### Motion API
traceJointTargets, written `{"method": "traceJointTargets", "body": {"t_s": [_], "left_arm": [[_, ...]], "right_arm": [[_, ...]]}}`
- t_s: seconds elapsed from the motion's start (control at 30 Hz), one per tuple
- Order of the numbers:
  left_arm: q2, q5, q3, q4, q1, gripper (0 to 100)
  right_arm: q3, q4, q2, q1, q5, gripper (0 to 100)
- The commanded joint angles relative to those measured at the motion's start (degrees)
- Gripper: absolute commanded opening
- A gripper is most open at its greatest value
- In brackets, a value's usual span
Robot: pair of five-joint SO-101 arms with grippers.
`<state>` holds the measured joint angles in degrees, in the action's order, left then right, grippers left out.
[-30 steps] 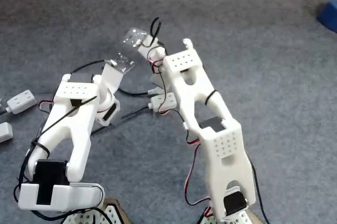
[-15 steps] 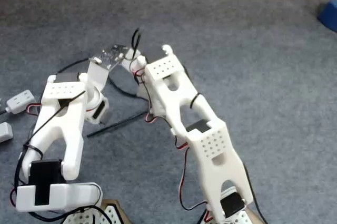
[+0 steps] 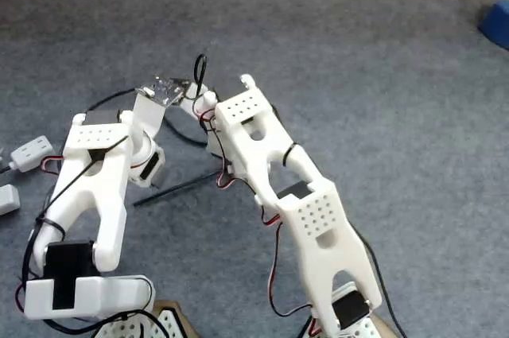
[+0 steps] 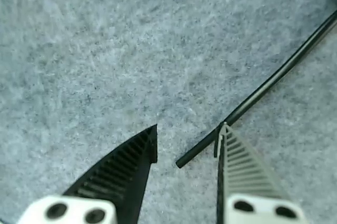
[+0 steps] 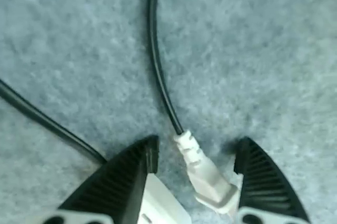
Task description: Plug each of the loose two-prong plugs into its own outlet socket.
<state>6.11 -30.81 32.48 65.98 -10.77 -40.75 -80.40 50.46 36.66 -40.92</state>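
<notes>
At the far left edge of the high view a white outlet socket [image 3: 32, 152] lies on the grey carpet [image 3: 413, 115], with a second socket [image 3: 6, 199] just below it. Both are well apart from the arms.

The left gripper [image 4: 188, 128] is empty and spread fairly wide over the carpet. The free end of a black cable [image 4: 263, 84] lies between its tips.

The right gripper [image 5: 196, 142] is spread wide and straddles the white two-prong plug [image 5: 205, 179], not yet clamping it. The plug's cord [image 5: 157, 60] runs toward the top of the frame, and its prongs are hidden.

The grasp looks like the step in hand. It should go best if the right gripper closes squarely across the plug's body, not its ribbed neck, so the plug cannot twist. The cord also needs slack for the short carry left to the socket beside the plug.
</notes>
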Motion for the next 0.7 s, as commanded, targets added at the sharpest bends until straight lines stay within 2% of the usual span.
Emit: {"method": "traceJointTargets", "body": {"t_s": [0.0,0.07,0.1,0.2,0.33,0.6,0.67], "left_arm": [[1.36,-0.53,-1.80,-0.53,-0.57,20],[1.27,-0.53,-1.63,-0.53,-0.57,20],[1.27,-0.53,-1.63,-0.53,-0.57,20],[1.27,-0.53,-1.54,-0.53,-0.57,20],[1.27,-0.53,-1.54,-0.53,-0.57,20],[1.19,-0.26,-1.71,-0.62,-0.04,20],[1.27,-0.26,-1.80,-0.70,0.22,20]], "right_arm": [[-0.31,2.33,-0.31,-0.31,-0.26,12.2],[-0.66,2.33,-0.66,-0.31,0.70,1.6],[-2.07,2.15,-0.66,-0.31,2.64,0.2],[-6.81,1.71,-0.48,-1.01,10.99,0.3],[-12.44,0.57,-0.48,-3.12,18.20,0.8],[-31.87,-4.62,-0.48,-12.79,47.30,0.7],[-36.44,-8.22,-0.31,-14.90,50.29,0.7]]}}
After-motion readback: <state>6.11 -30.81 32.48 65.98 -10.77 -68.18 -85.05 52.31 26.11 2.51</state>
